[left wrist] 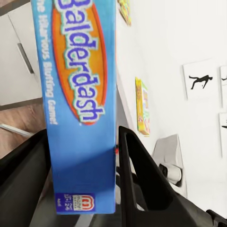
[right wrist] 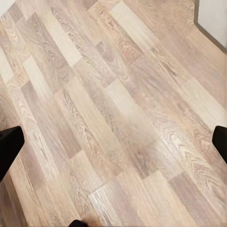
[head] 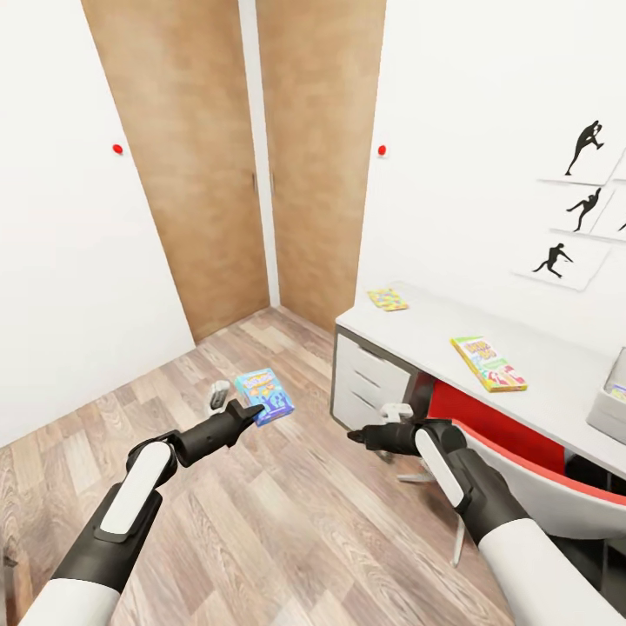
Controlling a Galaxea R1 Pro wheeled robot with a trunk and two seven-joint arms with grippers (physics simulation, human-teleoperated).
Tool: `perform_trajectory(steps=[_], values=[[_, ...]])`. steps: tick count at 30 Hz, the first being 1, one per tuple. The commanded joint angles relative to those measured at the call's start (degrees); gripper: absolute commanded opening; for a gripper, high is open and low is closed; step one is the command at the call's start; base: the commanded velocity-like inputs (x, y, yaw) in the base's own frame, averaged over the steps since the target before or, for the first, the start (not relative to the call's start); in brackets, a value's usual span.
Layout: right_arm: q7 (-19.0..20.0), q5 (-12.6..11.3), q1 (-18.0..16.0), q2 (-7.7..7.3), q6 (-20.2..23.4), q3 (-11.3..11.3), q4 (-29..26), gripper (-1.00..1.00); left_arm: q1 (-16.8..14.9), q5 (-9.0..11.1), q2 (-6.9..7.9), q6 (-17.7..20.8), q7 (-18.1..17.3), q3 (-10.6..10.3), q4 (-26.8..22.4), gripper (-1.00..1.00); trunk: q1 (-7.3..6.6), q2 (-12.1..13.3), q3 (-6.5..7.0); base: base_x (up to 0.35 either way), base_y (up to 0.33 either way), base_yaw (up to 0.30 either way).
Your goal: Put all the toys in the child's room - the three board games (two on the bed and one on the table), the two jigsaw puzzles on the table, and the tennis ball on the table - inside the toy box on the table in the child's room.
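Note:
My left gripper (head: 250,412) is shut on a blue board game (head: 265,395) with a yellow title, held over the wood floor left of the table (head: 530,343). In the left wrist view the box (left wrist: 80,94) reads "Balderdash" and sits between the dark fingers (left wrist: 142,179). A yellow-green-red board game (head: 488,362) lies flat on the table top, and a multicoloured jigsaw puzzle (head: 388,299) lies at the table's far end. The light grey toy box (head: 611,402) is cut off by the right edge. My right gripper (head: 355,435) is open and empty over bare floor (right wrist: 113,118).
White drawers (head: 369,382) stand under the table's far end. A red and white chair (head: 522,452) is tucked under the table close to my right arm. Tall wooden doors (head: 261,156) fill the far corner. Black player silhouettes (head: 582,148) hang on the right wall.

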Motion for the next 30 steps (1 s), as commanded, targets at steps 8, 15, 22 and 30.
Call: perform_trajectory(steps=[8, 15, 22, 30], values=[[0.4, 0.4, 0.0, -0.13, 0.2, 0.0, -0.1, 1.00, 0.0, 0.2, 0.02, 0.1, 0.0, 0.0, 0.0, -1.00, 0.05, -0.1, -0.08, 0.332, -0.012, 0.001], [0.6, 0.4, 0.0, -0.20, 0.2, 0.0, -0.2, 1.00, 0.0, 0.1, 0.04, 0.1, 0.0, 0.0, 0.0, -1.00, 0.05, -0.1, -0.08, 0.334, -0.003, 0.000], [0.7, 0.3, 1.0, -1.18, 0.4, -0.1, -3.5, 1.00, 0.0, 0.0, 0.15, 0.1, 0.0, 0.1, 0.1, -1.00, 0.05, -0.1, -0.08, 0.335, -0.001, 0.000], [2.0, 0.4, 3.1, -2.69, 1.9, -1.4, -7.4, 1.00, 0.5, 0.2, 0.75, -1.1, 1.4, 1.3, -1.1, -1.00, 0.05, -0.1, -0.09, 0.168, 0.000, 0.000]])
